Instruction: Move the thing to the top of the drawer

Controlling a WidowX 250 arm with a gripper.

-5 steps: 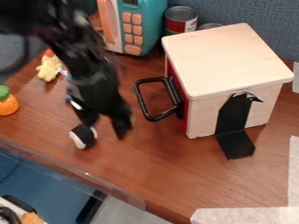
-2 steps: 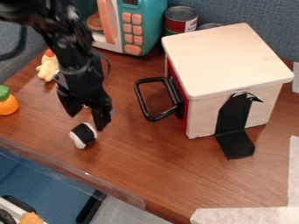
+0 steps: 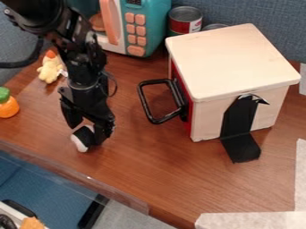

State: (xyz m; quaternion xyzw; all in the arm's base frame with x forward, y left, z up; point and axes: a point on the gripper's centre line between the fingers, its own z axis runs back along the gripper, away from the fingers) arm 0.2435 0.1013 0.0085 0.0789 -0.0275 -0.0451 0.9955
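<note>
Black-and-white small rounded object [image 3: 80,141] lies on the brown wood-grain bench [image 3: 149,165], near its front edge and left of the drawer box in the camera view. The black two-finger gripper [image 3: 88,129] hangs down over it with its fingers apart, one on each side of the object's dark part, while the white end shows below; whether either finger touches it I cannot tell. The drawer box [image 3: 233,60], with a pale wooden top and sides and a red front, stands well apart to the right, its black looped handle [image 3: 156,82] jutting out towards the arm. A bent black strip [image 3: 241,150] runs down the box's near side and out onto the bench. Behind stand a teal toy microwave with peach buttons and door [image 3: 153,22] handle and, just beside it, a metal can with a red-and-white label [image 3: 184,21]. At the left are a yellow soft toy with an orange top [image 3: 49,69] and an orange toy with a green cap [image 3: 8,107]. White sheeting [image 3: 251,220] covers the bench's near right corner.
</note>
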